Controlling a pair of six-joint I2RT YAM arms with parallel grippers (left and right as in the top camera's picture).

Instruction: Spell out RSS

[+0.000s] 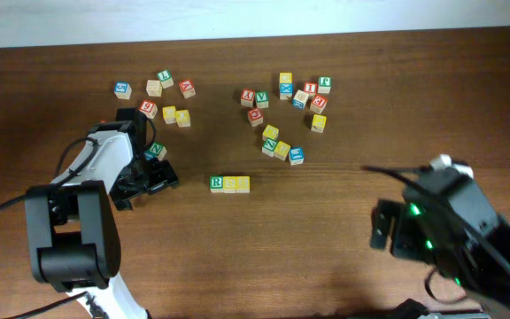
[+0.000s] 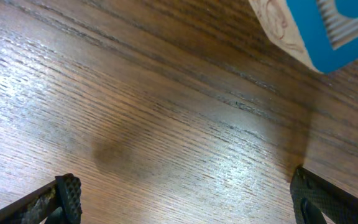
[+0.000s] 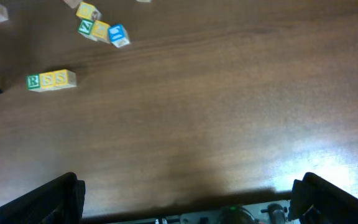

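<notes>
Jaws of the left gripper [image 1: 147, 180], at lower left of the overhead frame, are spread wide with nothing gripped; a blue-faced cube [image 2: 316, 31] is seen at upper right of the left wrist view. At frame centre, the RSS row [image 1: 229, 183] is laid on the table [image 1: 326, 257]: green R cube [image 1: 217, 183] at left, two yellow cubes [image 1: 243, 183] touching in line to its right. At lower right, the right gripper [image 1: 381, 226] is shown with jaws fully spread and empty, well apart from the row.

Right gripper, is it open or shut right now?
Open. The right gripper shows its fingers far apart at the picture's two sides, with only table and a strip of metal hardware between them.
</notes>
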